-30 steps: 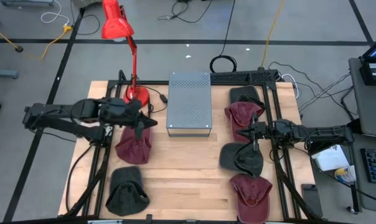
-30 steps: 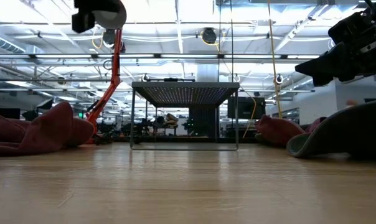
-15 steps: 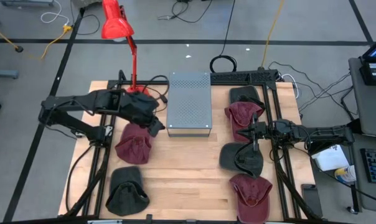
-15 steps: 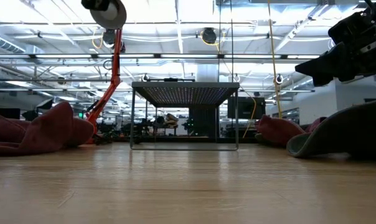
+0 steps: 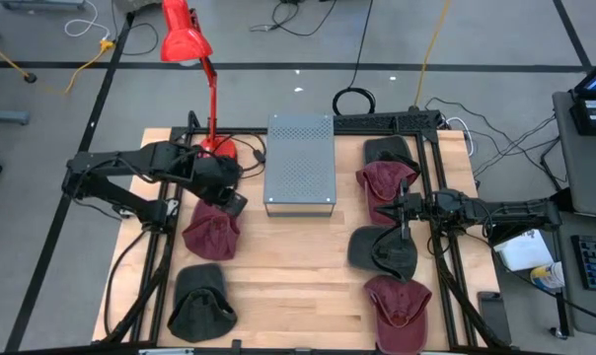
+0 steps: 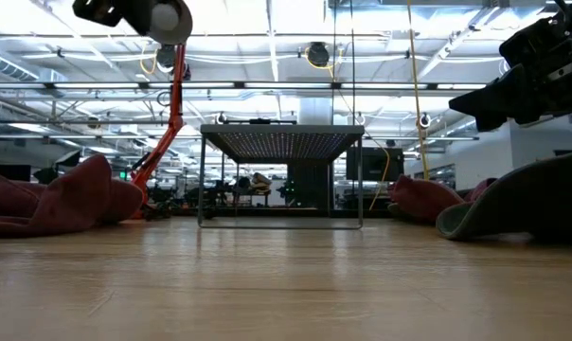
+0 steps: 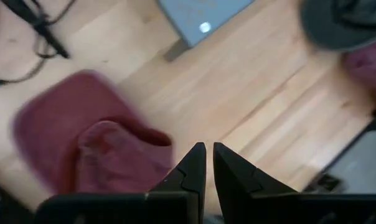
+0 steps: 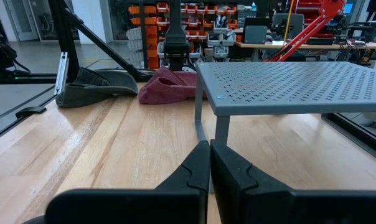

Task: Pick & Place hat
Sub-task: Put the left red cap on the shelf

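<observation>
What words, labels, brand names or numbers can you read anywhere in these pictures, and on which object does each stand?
None can be read.
Maroon hat by the left hand: no lettering shows.
Grey perforated stand: holes only, no label.
Red lamp: no marking visible.
Background shelves in the right wrist view: any labels are too small to read.
</observation>
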{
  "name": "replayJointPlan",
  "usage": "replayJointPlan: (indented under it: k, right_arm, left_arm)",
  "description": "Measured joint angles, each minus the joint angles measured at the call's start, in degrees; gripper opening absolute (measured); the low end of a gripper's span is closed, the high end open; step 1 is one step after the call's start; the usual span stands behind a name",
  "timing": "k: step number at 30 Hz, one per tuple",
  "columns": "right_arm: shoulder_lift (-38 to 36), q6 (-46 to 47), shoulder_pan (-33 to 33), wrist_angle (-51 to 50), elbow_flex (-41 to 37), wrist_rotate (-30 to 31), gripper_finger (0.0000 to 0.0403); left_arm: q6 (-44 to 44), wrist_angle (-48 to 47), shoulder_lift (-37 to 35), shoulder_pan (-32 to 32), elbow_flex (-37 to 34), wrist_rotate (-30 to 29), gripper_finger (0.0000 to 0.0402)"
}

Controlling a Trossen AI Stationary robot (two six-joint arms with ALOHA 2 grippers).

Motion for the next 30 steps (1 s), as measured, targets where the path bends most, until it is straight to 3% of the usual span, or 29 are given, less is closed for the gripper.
replayJointPlan:
  k: [10, 21, 30]
  right_arm:
    - [0.0, 0.0, 0.0, 0.0, 0.0, 0.0, 0.0009]
    - [0.0, 0.0, 0.0, 0.0, 0.0, 0.0, 0.0009]
    - [0.0, 0.0, 0.0, 0.0, 0.0, 0.0, 0.0009]
  left_arm:
    - [-1.0, -10.9, 0.0, 2.4, 0.0, 0.2, 0.0043]
    - [-1.0, -14.0, -0.5, 8.7, -2.2, 3.1, 0.0186]
    - [1.2, -14.0, -0.5, 14.3, -9.5, 2.0, 0.0219]
